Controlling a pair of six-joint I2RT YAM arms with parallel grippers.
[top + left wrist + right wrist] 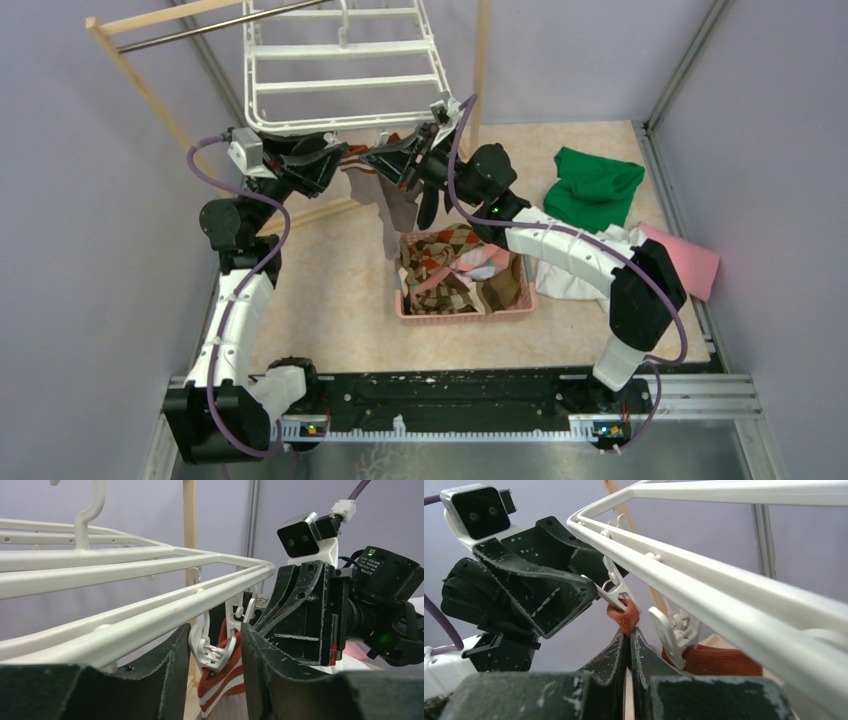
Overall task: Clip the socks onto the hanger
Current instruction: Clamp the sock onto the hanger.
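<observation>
On the table (330,300), nearest the arm bases, sits a pink basket (465,316) heaped with socks (440,262), brown argyle among them; to its right lie a white cloth (560,280) and a pink cloth (695,262), with a green cloth (597,185) further back; above and behind the basket both arms reach up to the near rail of the hanger (345,75), where a grey-brown sock (393,210) dangles with its orange-and-white striped cuff (222,682) at the rail; the right jaws are closed tight, tips together, pinching the orange edge of the cuff just below a clip (616,592) that bites the same edge from above; the left jaws stand partly open with one finger on each side of that clip, gripping nothing, and the cuff hangs in the gap beneath; whether the nearer finger touches the clip I cannot tell; a second clip (676,630) hangs just beside the first on the same rail, with more orange cuff behind it; beyond, the white frame tilts upward toward a wooden rack (130,70) and its metal bar (230,28).
</observation>
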